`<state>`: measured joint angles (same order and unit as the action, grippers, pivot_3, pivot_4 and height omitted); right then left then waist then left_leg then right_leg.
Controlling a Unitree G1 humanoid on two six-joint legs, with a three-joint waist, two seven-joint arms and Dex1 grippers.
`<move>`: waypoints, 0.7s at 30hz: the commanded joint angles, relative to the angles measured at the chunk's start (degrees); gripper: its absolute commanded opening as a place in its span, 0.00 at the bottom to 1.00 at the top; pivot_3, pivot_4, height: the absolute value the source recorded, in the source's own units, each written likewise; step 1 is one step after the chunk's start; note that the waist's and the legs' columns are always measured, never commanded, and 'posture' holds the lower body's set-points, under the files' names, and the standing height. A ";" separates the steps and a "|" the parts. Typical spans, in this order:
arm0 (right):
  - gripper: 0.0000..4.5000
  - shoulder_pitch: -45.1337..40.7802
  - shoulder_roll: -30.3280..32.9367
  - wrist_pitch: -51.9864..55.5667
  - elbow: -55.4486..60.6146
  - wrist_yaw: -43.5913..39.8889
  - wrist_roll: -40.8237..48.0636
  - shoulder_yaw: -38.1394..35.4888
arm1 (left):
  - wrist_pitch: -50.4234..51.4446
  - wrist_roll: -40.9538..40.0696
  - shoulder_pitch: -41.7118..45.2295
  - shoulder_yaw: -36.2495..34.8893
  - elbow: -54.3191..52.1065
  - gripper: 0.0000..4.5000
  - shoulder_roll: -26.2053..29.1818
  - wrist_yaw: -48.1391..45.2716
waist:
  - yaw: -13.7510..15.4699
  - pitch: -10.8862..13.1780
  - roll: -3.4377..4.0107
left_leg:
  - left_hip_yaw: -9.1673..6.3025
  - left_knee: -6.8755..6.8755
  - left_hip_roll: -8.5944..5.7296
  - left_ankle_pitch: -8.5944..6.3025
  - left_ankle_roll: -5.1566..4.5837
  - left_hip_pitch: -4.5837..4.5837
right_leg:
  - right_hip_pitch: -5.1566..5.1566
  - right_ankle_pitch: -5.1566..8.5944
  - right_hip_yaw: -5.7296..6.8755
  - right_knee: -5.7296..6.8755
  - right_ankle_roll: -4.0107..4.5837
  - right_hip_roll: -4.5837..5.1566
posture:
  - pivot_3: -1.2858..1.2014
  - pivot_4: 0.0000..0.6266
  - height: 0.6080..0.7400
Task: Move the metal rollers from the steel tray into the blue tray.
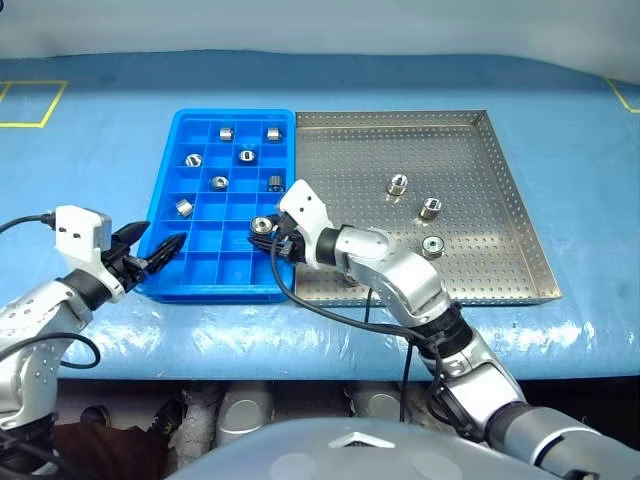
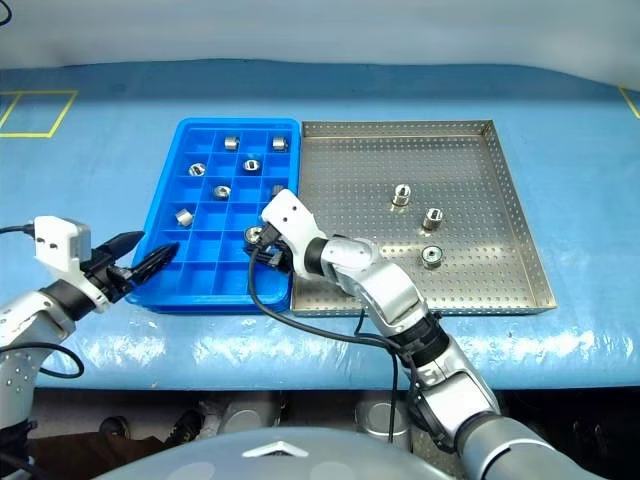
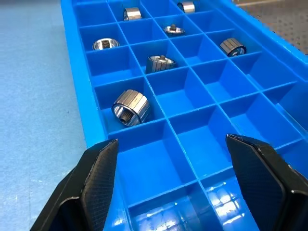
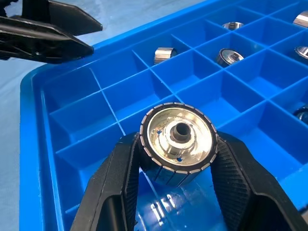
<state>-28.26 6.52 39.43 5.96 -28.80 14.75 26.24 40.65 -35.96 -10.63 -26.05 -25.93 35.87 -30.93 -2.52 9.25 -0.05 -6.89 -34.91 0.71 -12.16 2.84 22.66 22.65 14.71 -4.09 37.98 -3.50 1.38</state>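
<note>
Under the right gripper (image 4: 177,166), clamped on a roller (image 4: 178,139), sat an empty blue tray (image 1: 165,175) cell; left gripper (image 1: 150,254) open nearby.

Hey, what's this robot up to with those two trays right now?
It is sorting metal rollers out of the steel tray into the blue tray. The right gripper is shut on one roller above the blue tray's compartments. The left gripper is open and empty at that tray's near left corner. Four rollers remain in the steel tray; several already sit in blue compartments.
</note>
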 commanded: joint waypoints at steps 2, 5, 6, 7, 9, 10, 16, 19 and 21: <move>0.40 -4.76 -2.08 -6.87 -5.74 -2.20 -2.01 -1.14 | -0.84 -0.95 -0.98 -3.20 -2.39 0.86 -0.64 1.20 | 0.21 0.00 0.00 | 0.00 0.03 0.03 0.00 0.00 -0.05 | 0.00 0.00 0.03 0.03 0.00 -0.03 | 0.56 0.24 1.00; 0.40 -7.24 -2.45 -9.91 -10.46 -2.55 -3.77 -1.81 | -1.14 -0.97 -1.47 -2.62 -3.14 0.86 -1.05 1.38 | 0.59 0.00 0.00 | -0.01 0.04 0.04 0.00 0.00 -0.07 | -0.01 0.01 0.05 0.04 0.02 -0.04 | 0.56 0.24 1.00; 0.40 -7.99 -2.62 -10.57 -11.94 -2.82 -4.17 -1.99 | -1.14 -1.18 -1.42 -2.40 -3.35 0.86 -1.39 1.52 | 0.73 0.00 0.00 | -0.01 0.05 0.04 0.00 0.00 -0.06 | -0.01 0.01 0.05 0.04 0.02 -0.04 | 0.57 0.24 1.00; 0.40 -8.58 -2.88 -11.20 -13.31 -3.12 -4.39 -2.27 | -1.12 -1.27 -1.40 -2.20 -3.58 0.86 -1.64 1.69 | 0.91 0.00 0.00 | -0.02 0.05 0.03 0.00 0.00 -0.06 | -0.01 0.01 0.05 0.03 0.03 -0.03 | 0.57 0.24 1.00; 0.40 -9.61 -3.37 -13.08 -16.19 -3.82 -4.84 -2.90 | -1.00 -1.64 -1.34 -1.93 -4.07 0.86 -2.21 1.91 | 1.08 0.00 0.00 | -0.02 0.07 0.01 0.00 0.01 -0.05 | -0.01 0.01 0.05 0.02 0.04 -0.02 | 0.57 0.24 1.00; 0.40 -9.90 -3.64 -14.17 -17.26 -4.13 -5.01 -3.23 | -0.98 -1.64 -1.34 -1.85 -4.18 0.86 -2.33 1.95 | 1.13 0.00 0.00 | -0.02 0.08 0.01 0.00 0.01 -0.05 | -0.01 0.01 0.05 0.02 0.04 -0.02 | 0.57 0.24 1.00; 0.40 -13.29 -6.36 -21.94 -27.38 -5.71 -4.79 -7.79 | -0.98 -1.53 -0.63 -0.54 -4.16 0.86 -3.05 2.46 | 1.05 0.00 0.00 | -0.02 0.14 0.02 0.01 0.01 -0.08 | 0.01 0.01 0.05 0.04 0.06 -0.04 | 0.57 0.24 1.00; 0.40 -14.87 -7.22 -23.70 -30.67 -6.14 -5.38 -8.97 | -0.71 -1.64 -0.30 0.22 -4.65 0.86 -3.29 2.86 | 1.05 0.00 0.00 | -0.03 0.14 0.02 0.01 0.02 -0.07 | 0.01 0.01 0.05 0.05 0.06 -0.04 | 0.57 0.24 1.00; 0.40 -15.93 -8.11 -24.54 -32.53 -6.48 -5.74 -9.19 | -0.42 -1.92 -0.03 0.62 -4.90 0.86 -3.50 3.32 | 1.08 0.00 0.00 | -0.03 0.15 0.02 0.01 0.02 -0.07 | 0.01 0.01 0.05 0.05 0.07 -0.04 | 0.57 0.24 1.00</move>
<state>-42.49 -0.34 16.81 -26.95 -34.71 9.07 17.91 40.68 -37.14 -11.24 -25.20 -28.09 32.43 -27.93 -1.44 9.24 -0.05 -6.92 -34.76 0.73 -12.15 2.86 22.59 22.67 14.72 -4.04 38.03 -3.44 1.34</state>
